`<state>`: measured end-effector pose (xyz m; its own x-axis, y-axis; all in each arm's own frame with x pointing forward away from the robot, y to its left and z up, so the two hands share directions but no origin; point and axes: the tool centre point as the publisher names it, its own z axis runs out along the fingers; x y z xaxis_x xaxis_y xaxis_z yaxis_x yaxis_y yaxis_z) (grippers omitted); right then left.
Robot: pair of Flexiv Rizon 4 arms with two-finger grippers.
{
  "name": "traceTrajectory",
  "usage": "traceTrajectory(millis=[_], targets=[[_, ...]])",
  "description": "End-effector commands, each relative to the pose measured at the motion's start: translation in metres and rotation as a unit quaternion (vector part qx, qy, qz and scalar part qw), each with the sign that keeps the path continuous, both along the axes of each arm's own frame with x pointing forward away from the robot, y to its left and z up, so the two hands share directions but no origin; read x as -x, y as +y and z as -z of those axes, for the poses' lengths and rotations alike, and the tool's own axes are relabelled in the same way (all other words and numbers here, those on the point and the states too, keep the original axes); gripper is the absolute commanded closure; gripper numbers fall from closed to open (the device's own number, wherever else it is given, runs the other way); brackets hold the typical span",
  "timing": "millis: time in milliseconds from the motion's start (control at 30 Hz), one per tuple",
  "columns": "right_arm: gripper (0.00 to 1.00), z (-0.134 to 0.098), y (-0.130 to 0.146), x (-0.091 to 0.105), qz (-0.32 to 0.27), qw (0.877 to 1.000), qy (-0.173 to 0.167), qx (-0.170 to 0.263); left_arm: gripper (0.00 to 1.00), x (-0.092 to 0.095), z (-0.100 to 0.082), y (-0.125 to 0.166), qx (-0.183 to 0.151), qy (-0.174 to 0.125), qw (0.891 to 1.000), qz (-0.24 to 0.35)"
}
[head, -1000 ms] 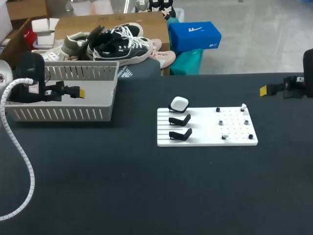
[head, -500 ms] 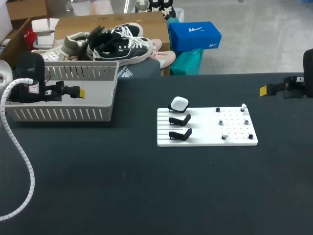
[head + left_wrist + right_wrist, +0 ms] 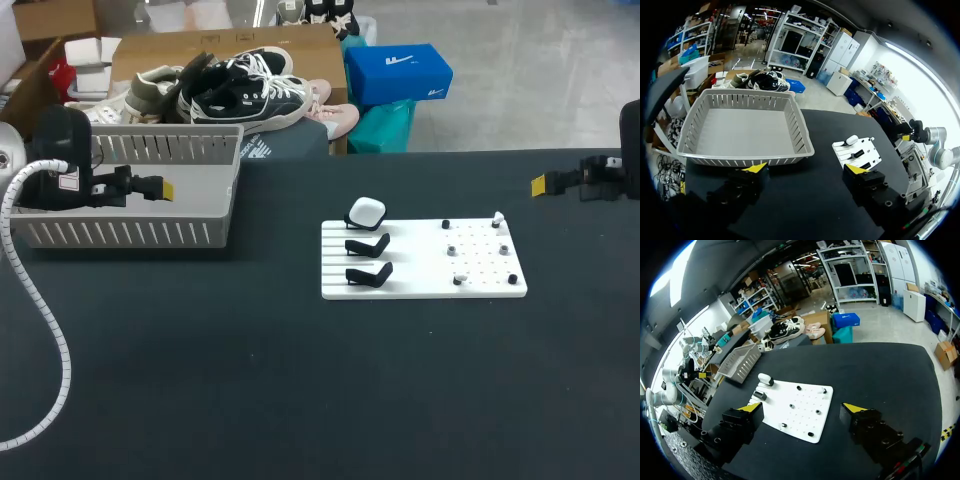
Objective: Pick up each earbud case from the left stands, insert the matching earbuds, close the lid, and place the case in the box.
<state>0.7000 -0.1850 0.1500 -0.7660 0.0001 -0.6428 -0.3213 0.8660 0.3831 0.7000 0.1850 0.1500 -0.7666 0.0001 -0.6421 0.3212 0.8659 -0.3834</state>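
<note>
1. Left gripper (image 3: pixel 805 170) hangs at the table's left side, fingers spread wide and holding nothing. The grey basket (image 3: pixel 747 159) lies just ahead of it.
2. Right gripper (image 3: pixel 801 407) hangs over the table's right edge, well apart from the board (image 3: pixel 805 407). Its fingers are also wide apart and hold nothing.
3. The white earbud case (image 3: pixel 366 211), lid shut, sits on the farthest of three stands at the board's left end. Two black stands (image 3: pixel 368 259) are in a row nearer the camera.
4. Small pegs dot the board's right half. A white earbud (image 3: pixel 498 219) stands at the far right corner.
5. A white label (image 3: pixel 64 181) on the left arm carries print too small to read.
</note>
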Motion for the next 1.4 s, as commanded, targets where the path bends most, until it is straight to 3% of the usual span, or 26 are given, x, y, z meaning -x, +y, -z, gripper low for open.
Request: traceTrajectory(millis=[33, 433, 667, 833, 1000, 1400], targets=[[0.00, 0.000, 0.000, 0.000, 0.000, 1.000, 0.000, 0.000, 0.00, 0.000, 0.000, 0.000, 0.000, 0.000, 1.000, 0.000], [0.00, 0.000, 0.000, 0.000, 0.000, 1.000, 0.000, 0.000, 0.00, 0.000, 0.000, 0.000, 0.000, 0.000, 1.000, 0.000], [0.00, 0.000, 0.000, 0.000, 0.000, 1.000, 0.000, 0.000, 0.00, -0.003, 0.002, -0.009, -0.002, 0.000, 0.999, 0.051], [0.00, 0.000, 0.000, 0.000, 0.000, 1.000, 0.000, 0.000, 0.00, -0.013, -0.005, -0.020, -0.006, -0.030, 0.993, 0.110], [0.00, 0.000, 0.000, 0.000, 0.000, 1.000, 0.000, 0.000, 0.00, -0.026, -0.010, -0.033, -0.012, -0.070, 0.979, 0.191], [0.00, 0.000, 0.000, 0.000, 0.000, 1.000, 0.000, 0.000, 0.00, -0.048, -0.011, -0.070, -0.013, -0.126, 0.922, 0.366]])
